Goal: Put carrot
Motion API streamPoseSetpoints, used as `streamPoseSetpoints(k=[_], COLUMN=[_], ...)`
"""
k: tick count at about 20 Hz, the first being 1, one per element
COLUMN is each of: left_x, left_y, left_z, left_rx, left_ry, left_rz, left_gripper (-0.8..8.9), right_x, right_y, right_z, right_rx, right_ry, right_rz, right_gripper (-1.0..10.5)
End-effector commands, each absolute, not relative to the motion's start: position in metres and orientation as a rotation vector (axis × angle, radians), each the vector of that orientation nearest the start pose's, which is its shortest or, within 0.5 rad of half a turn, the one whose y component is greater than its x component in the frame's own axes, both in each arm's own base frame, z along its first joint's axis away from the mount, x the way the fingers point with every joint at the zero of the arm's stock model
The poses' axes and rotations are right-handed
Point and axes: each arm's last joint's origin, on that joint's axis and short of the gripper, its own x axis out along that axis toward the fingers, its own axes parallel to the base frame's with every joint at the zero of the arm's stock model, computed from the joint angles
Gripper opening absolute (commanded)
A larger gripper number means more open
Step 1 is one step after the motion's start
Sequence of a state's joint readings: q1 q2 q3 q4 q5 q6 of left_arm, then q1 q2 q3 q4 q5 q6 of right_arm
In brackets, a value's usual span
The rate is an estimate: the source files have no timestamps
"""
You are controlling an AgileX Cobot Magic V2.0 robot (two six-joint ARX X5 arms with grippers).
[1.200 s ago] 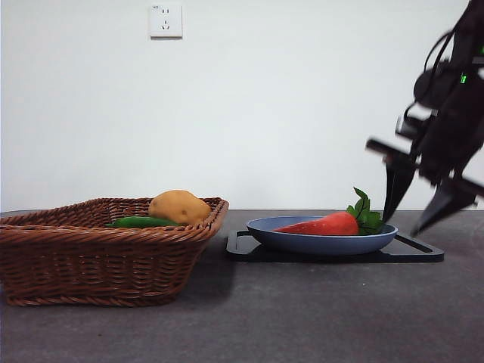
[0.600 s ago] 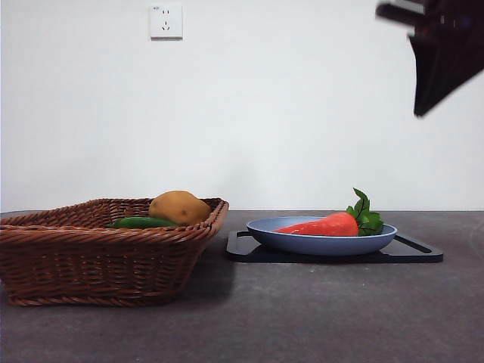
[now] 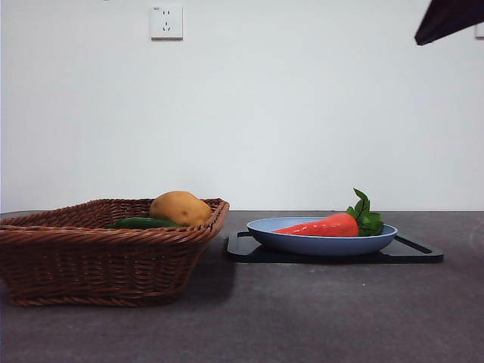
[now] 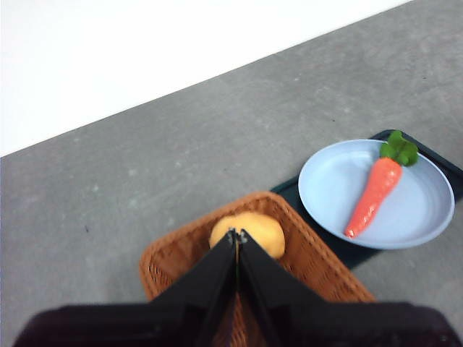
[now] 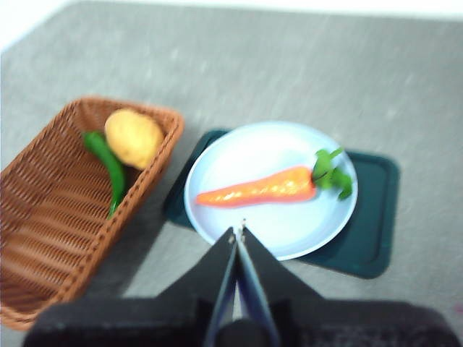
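The orange-red carrot (image 3: 321, 225) with green leaves lies on the blue plate (image 3: 318, 243), which rests on a dark tray (image 3: 423, 252). It also shows in the left wrist view (image 4: 372, 196) and in the right wrist view (image 5: 257, 190). My right gripper (image 5: 239, 230) is shut and empty, held high above the plate's edge; only a dark tip (image 3: 448, 17) shows at the front view's top right corner. My left gripper (image 4: 236, 235) is shut and empty, high above the basket (image 4: 318, 260).
A brown wicker basket (image 3: 98, 261) stands at the left, holding a yellow-brown potato (image 3: 180, 207) and a slim dark-green vegetable (image 3: 140, 222). A white wall socket (image 3: 165, 20) is on the back wall.
The right arm has risen from beside the plate up and out toward the front view's top right corner. The carrot and plate have not moved.
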State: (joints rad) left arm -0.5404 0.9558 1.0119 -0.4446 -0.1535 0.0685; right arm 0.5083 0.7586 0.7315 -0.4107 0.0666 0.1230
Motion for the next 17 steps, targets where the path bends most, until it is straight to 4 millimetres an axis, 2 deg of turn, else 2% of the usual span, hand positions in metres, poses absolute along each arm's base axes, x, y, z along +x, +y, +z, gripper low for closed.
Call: streamPoseSetpoints(k=[1, 5, 8, 17], left_x=[0.147, 0.113, 0.097, 0.097], left_y=[-0.084, -0.063, -0.055, -0.054], left_z=[0.340, 0.305, 0.294, 0.293], left_rx=[0.176, 0.086, 0.028, 0.023], left_ry=[0.311, 0.252, 0.226, 0.237], left_rz=[-0.399, -0.388, -0.416, -0.407], left_gripper=[0.06, 0.06, 0.07, 0.08], right_x=[0.130, 0.112, 0.111, 0.111], right_y=[0.074, 0.066, 0.065, 0.065], right_z=[0.277, 0.245, 0.241, 0.241], right_rx=[-0.002, 0.025, 0.026, 0.026], right_ry=[0.399, 0.303, 0.299, 0.300], right_rz=[0.374, 0.381, 0.380, 0.384], right_gripper=[0.0, 0.0, 0.0, 0.0])
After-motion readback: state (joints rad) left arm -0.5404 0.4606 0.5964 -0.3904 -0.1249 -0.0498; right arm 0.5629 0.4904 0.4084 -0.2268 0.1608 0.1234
